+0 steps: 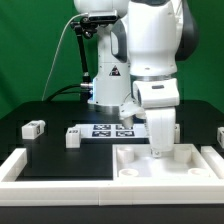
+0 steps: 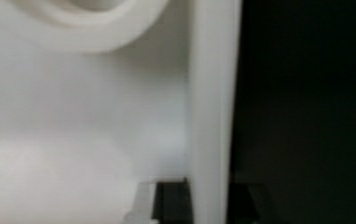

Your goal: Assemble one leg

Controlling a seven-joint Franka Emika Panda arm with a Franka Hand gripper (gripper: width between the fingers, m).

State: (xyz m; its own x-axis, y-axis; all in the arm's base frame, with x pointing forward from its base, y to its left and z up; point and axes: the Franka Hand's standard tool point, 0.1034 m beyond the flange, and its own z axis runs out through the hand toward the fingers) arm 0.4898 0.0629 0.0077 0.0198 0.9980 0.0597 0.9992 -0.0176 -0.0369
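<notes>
The glossy white Franka arm (image 1: 150, 40) with rounded shells leans forward over a matte black table (image 1: 60, 150). At the front lies a large flat white square plastic panel (image 1: 185, 165) with a raised rim, bordered along its front by a thick, blocky white rail (image 1: 20, 165). Farther back, a thin flat marker board (image 1: 100, 130) carrying black-and-white tags lies on the table. The gripper (image 1: 160, 148) points straight down onto the panel's rear edge. In the blurred wrist view the straight smooth rim (image 2: 210, 100) runs between two dark fingers (image 2: 168, 205), close on either side, beside a round socket (image 2: 86, 20). They pinch the rim. A small white plastic block-shaped leg (image 1: 33, 128) with a square tag lies loose at the exterior view's far left, well apart from the panel. A second leg (image 1: 73, 137) sits just left of the marker board, and a third leg (image 1: 222, 135) sits at the right edge.
</notes>
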